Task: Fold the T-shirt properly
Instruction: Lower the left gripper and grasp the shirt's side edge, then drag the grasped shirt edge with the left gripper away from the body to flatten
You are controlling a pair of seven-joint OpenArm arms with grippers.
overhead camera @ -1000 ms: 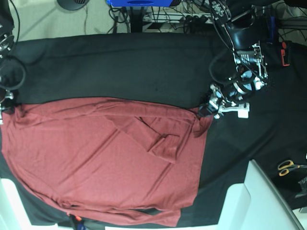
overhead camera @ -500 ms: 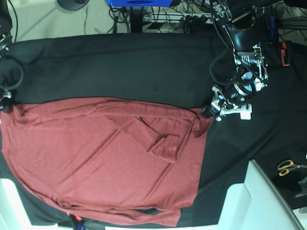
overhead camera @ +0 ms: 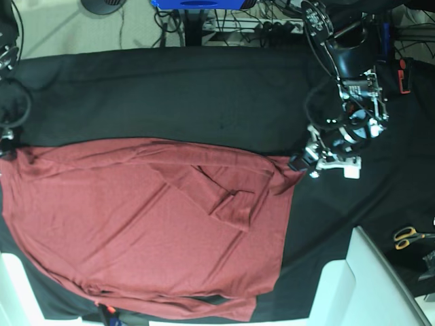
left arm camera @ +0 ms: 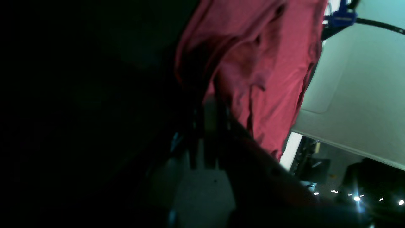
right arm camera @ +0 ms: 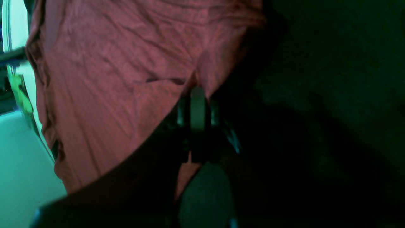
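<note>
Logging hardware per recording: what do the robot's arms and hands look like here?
The left arm is black with looped black cables, bare metal brackets and a white plate by its hand. The right hand shows dark, narrow grey fingers. The right arm is barely visible.

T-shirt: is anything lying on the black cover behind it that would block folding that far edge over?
Nothing visible. The black table cover beyond the T-shirt is bare, and each gripper, left and right, already sits at a far corner with its jaws shut on the fabric. The scissors lie well off to the side.
</note>
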